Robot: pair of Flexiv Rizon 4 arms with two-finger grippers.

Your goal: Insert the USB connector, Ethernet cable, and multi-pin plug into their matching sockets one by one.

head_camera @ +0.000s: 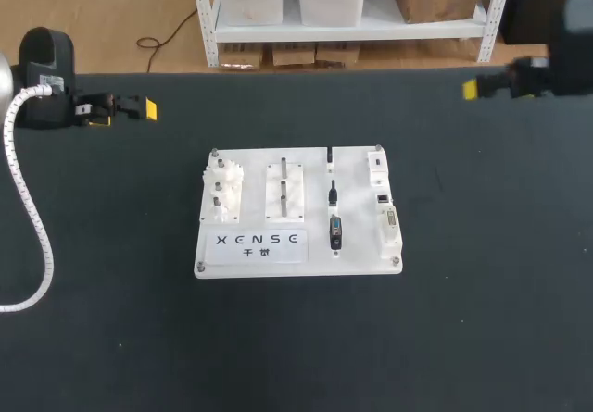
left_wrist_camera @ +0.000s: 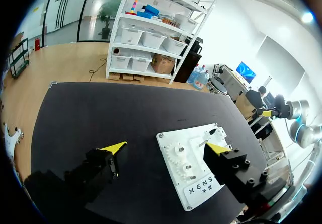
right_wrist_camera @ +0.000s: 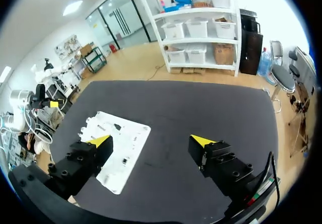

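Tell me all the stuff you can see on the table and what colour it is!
Table: one, black, under everything.
Board: one, white, middle of the table.
Gear block: one, white, board's left end.
Peg block: one, white, beside the gear block.
Label: one, white with dark letters, board's front left.
Plugs: three, black, in a column right of the board's middle.
Socket blocks: two, white, board's right edge.
Left gripper: one, black with yellow tips, open, above the table's far left.
Right gripper: one, black with yellow tips, open, far right.
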